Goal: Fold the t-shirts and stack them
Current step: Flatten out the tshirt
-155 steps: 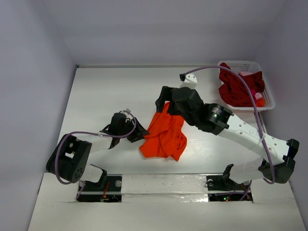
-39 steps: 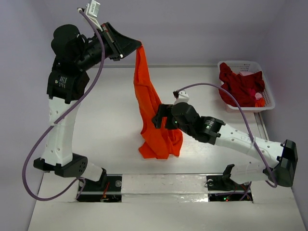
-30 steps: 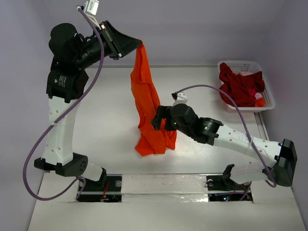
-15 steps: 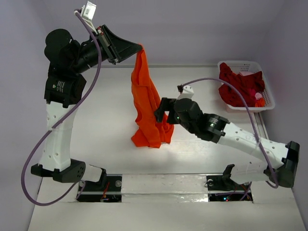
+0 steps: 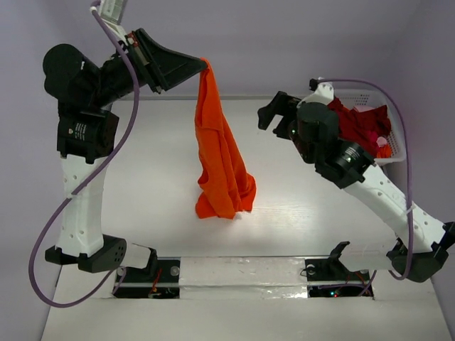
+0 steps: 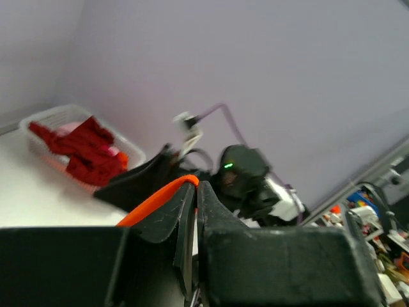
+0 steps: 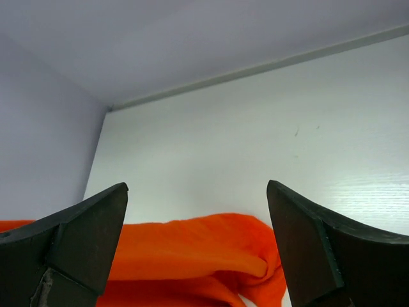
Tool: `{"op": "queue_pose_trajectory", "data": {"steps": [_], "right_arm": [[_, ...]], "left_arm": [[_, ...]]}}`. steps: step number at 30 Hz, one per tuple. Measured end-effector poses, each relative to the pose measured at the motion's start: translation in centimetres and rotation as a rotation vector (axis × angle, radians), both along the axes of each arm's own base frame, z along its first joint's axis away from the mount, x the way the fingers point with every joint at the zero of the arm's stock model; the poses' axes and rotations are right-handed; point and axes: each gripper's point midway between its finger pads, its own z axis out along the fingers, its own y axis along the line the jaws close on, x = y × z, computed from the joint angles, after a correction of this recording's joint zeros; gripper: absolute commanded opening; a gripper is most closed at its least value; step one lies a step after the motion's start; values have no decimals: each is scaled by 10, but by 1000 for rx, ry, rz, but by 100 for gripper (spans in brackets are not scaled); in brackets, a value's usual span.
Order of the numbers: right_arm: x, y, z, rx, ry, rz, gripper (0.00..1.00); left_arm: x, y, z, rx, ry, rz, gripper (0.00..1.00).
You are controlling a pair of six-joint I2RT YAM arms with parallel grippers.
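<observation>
The orange t-shirt (image 5: 217, 153) hangs in a long bunch from my left gripper (image 5: 202, 66), which is raised high at the back and shut on its top edge. The shirt's lower end rests crumpled on the table. In the left wrist view the orange cloth (image 6: 160, 195) is pinched between the closed jaws. My right gripper (image 5: 273, 112) is lifted to the right of the shirt, open and holding nothing; its wrist view shows orange cloth (image 7: 192, 256) below the spread fingers. The dark red t-shirt (image 5: 355, 128) lies bunched in the basket.
A white lattice basket (image 5: 395, 145) stands at the back right corner of the white table (image 5: 149, 177). Purple cables loop from both arms. Grey walls close the back and sides.
My right gripper has moved away from the orange shirt's lower part and risen up and to the right, near the basket. My left arm has lifted high; the shirt hangs straighter.
</observation>
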Motion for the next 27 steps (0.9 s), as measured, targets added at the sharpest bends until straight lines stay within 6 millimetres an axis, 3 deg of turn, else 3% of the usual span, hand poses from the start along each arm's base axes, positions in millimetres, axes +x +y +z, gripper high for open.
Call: {"op": "queue_pose_trajectory", "data": {"steps": [4,8,13,16,21,27], "right_arm": [[5,15,-24,-42,47,42,94],[9,25,-61,-88,110,73,94],[10,39,-129,-155,227,116,93],[2,43,-160,-168,290,154,91],[-15,50,-187,-151,336,219,91],[-55,52,-202,-156,331,309,90]], "left_arm": [[-15,7,35,-80,-81,-57,0],[-26,11,60,-150,-152,-128,0],[-26,9,73,-199,-167,-208,0],[-20,8,73,-217,-150,-234,0],[-10,10,73,-221,-137,-228,0],[-6,13,73,-218,-139,-213,0]]}}
